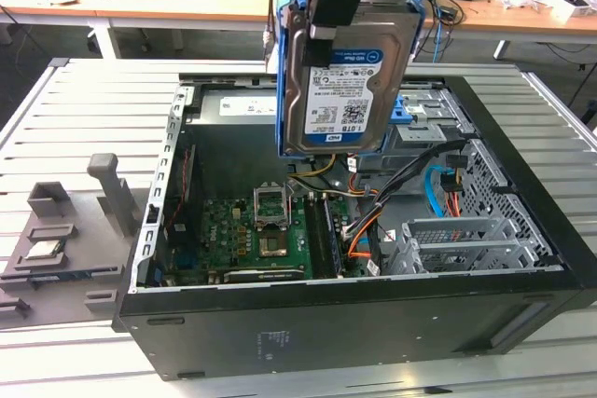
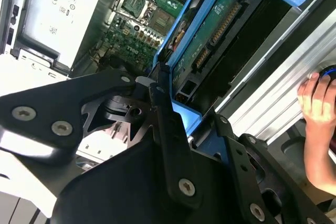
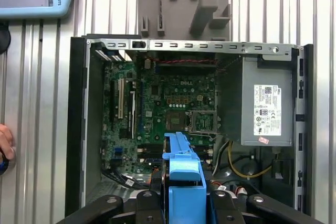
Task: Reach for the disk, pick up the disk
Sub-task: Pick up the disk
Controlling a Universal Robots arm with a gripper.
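Jaws clamped on the silver-grey, blue-framed disk (image 1: pixel 340 90), its white-and-blue label facing the exterior view.

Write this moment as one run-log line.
end effector: shut on disk | disk: lifted above open case | hand: beside case

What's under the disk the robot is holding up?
Under the disk, held by the gripper, sits the open computer case: green motherboard, coloured cables. The disk hides what lies directly behind it.
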